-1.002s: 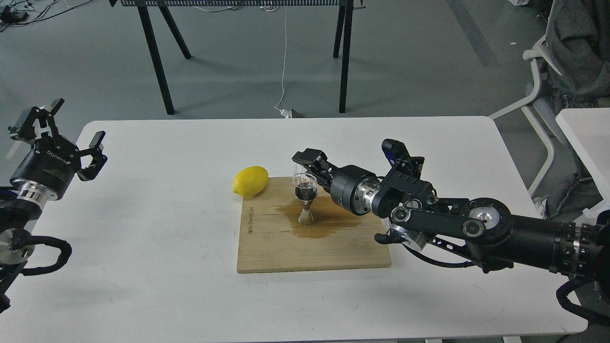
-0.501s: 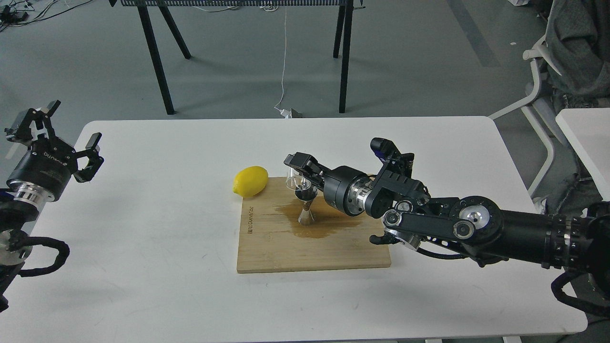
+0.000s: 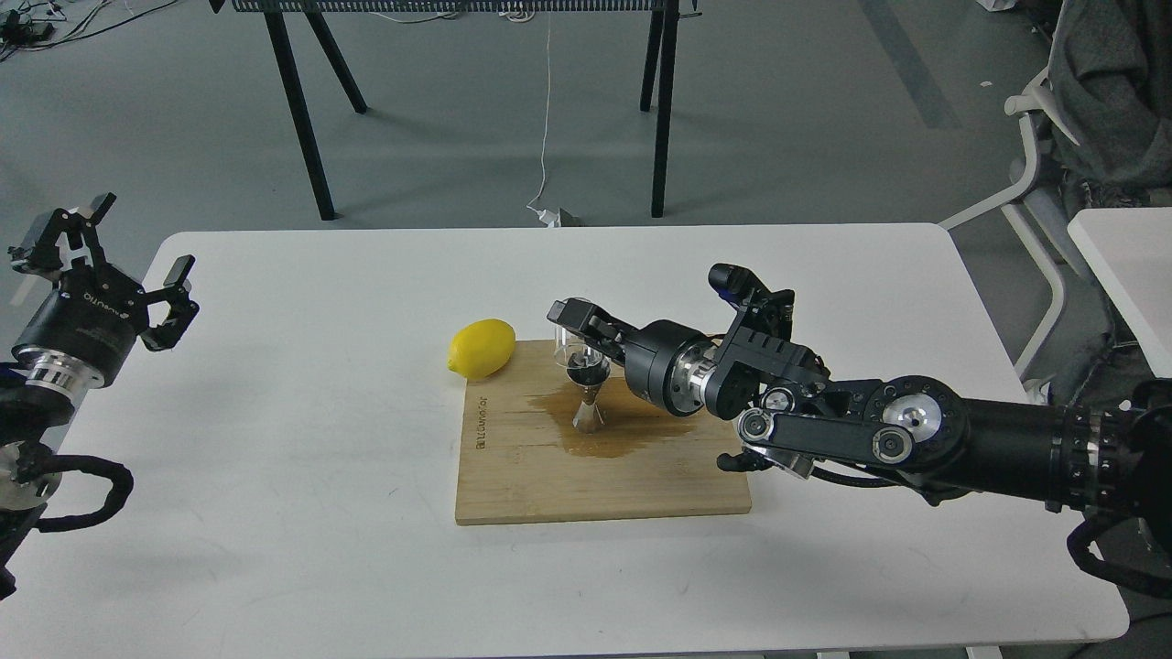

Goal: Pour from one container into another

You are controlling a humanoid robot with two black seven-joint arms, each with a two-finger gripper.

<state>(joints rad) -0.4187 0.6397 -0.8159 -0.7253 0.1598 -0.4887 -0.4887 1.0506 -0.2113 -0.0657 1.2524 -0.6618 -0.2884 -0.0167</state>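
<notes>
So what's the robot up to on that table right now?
The right gripper holds a small clear cup just over the steel jigger, which stands upright on the wooden board. A brown puddle has spread on the board around the jigger. The left gripper hangs open at the table's left edge, and a lemon lies beside the board.

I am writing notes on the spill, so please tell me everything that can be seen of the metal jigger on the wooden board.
The jigger is a shiny steel hourglass, two cones joined at a narrow waist. It stands upright near the middle of the wooden board, its base inside a brown wet stain. Its upper cone looks dark inside. The clear cup, held by the right gripper, sits just behind its rim; whether they touch cannot be told.
</notes>
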